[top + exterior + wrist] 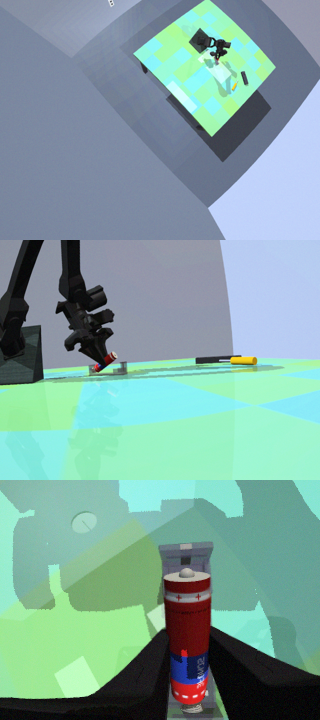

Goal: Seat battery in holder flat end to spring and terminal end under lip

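Note:
A red and blue battery (109, 358) (188, 617) is held tilted, its flat end low at the spring end of the holder and its terminal end raised. The clear grey holder (120, 372) (186, 550) lies on the table; its lip end shows beyond the terminal in the wrist view. The spring (192, 708) shows just past the battery's flat end; whether they press together is hard to tell. My gripper (103, 363) (186, 635) is shut on the battery, one finger on each side. In the top view the arm hides most of the battery.
A yellow screwdriver (234, 85) (243, 360) and a black block (244, 78) (211, 359) lie on the table, away from the holder on the side opposite the arm's base. The arm stands on a dark base block (33, 353).

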Robot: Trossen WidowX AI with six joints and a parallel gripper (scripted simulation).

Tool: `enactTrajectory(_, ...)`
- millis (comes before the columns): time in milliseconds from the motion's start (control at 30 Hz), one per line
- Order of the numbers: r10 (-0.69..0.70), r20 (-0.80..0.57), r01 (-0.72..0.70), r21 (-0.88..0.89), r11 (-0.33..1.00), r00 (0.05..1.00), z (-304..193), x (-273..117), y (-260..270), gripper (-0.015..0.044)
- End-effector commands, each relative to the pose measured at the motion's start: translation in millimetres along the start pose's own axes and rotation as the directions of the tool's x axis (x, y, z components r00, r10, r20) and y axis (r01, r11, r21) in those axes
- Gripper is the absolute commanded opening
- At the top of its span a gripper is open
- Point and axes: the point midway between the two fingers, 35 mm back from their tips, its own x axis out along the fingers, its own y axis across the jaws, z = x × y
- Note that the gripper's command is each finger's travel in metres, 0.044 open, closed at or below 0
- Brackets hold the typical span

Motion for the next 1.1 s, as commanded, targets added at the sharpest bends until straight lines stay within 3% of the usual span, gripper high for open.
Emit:
enactTrajectory(0, 0.003, -0.017, -0.003, -0.008, 1.000, 1.000, -4.9, 0.1, -1.4, 0.0066)
enactTrajectory(1067, -0.002, -0.288, 0.003, 0.003, 1.000, 0.958, 0.4, 14.4, 3.4, 0.0066)
